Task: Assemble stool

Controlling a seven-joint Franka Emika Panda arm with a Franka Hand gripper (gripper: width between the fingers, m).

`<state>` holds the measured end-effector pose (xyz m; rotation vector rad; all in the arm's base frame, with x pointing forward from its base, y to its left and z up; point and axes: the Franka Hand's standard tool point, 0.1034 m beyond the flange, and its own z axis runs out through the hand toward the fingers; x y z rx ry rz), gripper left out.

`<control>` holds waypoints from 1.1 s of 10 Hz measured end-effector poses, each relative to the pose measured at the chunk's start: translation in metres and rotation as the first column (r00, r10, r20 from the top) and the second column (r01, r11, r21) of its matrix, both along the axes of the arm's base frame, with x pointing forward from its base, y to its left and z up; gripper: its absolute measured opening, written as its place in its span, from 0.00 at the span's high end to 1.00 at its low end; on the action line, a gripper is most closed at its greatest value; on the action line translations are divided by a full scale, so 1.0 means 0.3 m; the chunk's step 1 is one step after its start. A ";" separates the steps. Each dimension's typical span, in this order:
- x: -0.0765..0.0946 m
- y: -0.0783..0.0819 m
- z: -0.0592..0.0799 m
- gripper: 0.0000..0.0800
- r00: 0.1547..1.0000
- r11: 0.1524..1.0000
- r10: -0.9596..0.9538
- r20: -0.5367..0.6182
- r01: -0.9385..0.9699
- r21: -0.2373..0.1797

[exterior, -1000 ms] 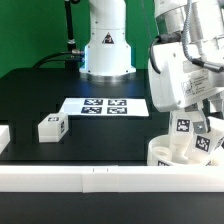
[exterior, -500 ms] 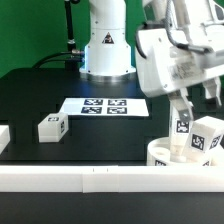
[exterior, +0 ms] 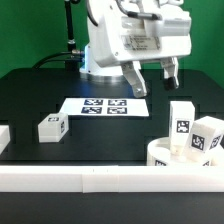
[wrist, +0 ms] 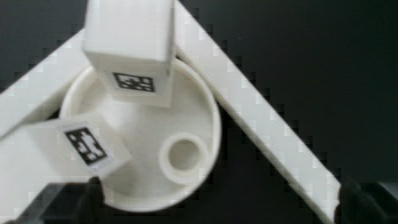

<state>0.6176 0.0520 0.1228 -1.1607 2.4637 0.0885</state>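
one leg is seated upright in the seat (exterior: 160, 156) and another leans over, near the front rail (exterior: 90, 178); one socket (wrist: 178, 152) is left unfilled. the third leg (exterior: 52, 127) lies loose, well apart. gripper (exterior: 154, 80) is held aloft, fingers apart, empty.

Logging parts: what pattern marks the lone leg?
Black-and-white square tag on the lone leg; exterior view.

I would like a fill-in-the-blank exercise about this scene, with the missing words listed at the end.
1. ___ white blocky plastic legs rest on the white round plastic disc seat.
2. The loose third leg lies on the black table toward the exterior view's ___ side.
3. The pincer hangs above the table with its jaws ___.
4. In the wrist view, the seat shows ___ empty round hole.
Missing words: two; left; open; one.
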 end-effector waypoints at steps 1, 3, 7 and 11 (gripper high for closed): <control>0.000 -0.005 0.000 0.19 1.000 1.000 -0.002 0.000 0.002 -0.001; -0.006 -0.025 -0.005 0.19 0.998 0.998 0.058 0.013 -0.057 -0.028; -0.050 -0.322 -0.040 0.19 0.969 0.957 0.244 0.029 -0.236 -0.167; -0.044 -0.407 -0.050 0.19 0.955 0.936 0.296 0.027 -0.284 -0.206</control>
